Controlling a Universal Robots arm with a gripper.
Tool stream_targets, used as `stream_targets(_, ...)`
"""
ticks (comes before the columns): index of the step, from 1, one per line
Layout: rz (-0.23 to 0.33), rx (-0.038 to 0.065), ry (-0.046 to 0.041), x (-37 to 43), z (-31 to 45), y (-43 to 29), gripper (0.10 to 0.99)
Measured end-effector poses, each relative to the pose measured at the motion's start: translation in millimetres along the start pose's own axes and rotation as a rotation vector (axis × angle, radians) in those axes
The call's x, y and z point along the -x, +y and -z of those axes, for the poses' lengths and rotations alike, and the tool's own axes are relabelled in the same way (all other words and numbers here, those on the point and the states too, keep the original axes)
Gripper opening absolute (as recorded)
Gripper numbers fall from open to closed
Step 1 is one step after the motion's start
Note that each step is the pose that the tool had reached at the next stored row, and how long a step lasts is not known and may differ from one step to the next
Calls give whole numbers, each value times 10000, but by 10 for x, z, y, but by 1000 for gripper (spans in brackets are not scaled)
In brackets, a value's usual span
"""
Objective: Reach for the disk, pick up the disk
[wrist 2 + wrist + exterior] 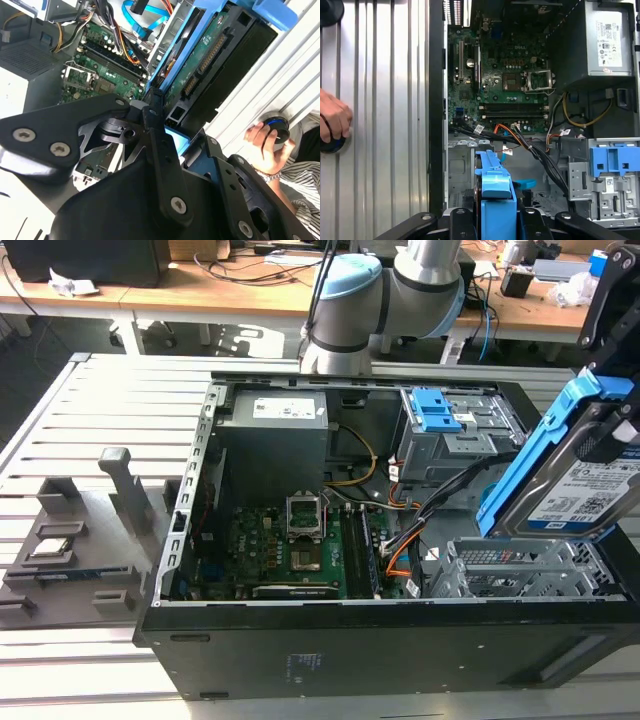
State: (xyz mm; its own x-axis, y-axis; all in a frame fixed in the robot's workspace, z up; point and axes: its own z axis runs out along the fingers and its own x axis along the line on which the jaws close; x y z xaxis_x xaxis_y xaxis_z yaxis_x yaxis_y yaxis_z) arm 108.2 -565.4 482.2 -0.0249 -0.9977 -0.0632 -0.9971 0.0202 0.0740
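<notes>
Slatted tabletop (120, 410) carries an open case (330, 640); reach and pickup look done: the disk (585, 490), tilted on edge, hangs above the case's drive cage (520, 570) with the gripper (172, 132) fingers (157, 145) clamped on its blue bracket (496, 200).

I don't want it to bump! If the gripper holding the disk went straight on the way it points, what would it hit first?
Probably the metal drive cage inside the computer case. The gripper holds the disk tilted just above it, though depth is hard to judge.
</notes>
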Motion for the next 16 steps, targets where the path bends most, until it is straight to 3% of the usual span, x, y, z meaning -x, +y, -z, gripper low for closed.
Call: stream_targets(16,0,0,0,-6,-81,-6,365)
